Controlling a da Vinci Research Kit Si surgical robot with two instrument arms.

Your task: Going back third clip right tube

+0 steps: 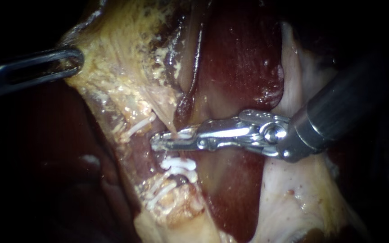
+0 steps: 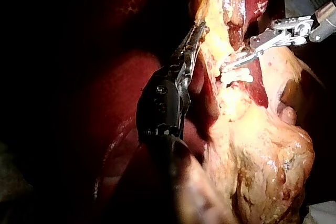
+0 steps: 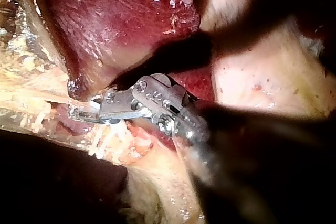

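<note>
**White clips just beneath the right instrument's released hand**

Silver and slim, the right instrument (image 1: 155, 143) comes in from the right of the endoscope view and lies almost level across the middle of the field. Its hand is released: a narrow gap shows between the two jaws, and they grip nothing. The tips rest against a pale tube (image 1: 169, 120) that runs down out of the yellow fatty tissue (image 1: 113, 67). Two white plastic clips (image 1: 178, 164) lie stacked side by side just below those tips. Which of them is the third cannot be told. The right wrist view shows the same hand (image 3: 76, 114) parted at the edge of the fat. The dark red liver (image 1: 244, 63) rises behind it.

The left instrument (image 1: 75, 60) enters from the left, well apart from the clips. Its dark, slotted hand is clenched on the edge of the yellow fatty tissue. The left wrist view shows that hand (image 2: 198, 29) pressed thin and closed on the fat, with the right instrument (image 2: 226, 67) and the clips (image 2: 236, 77) beyond it.
</note>
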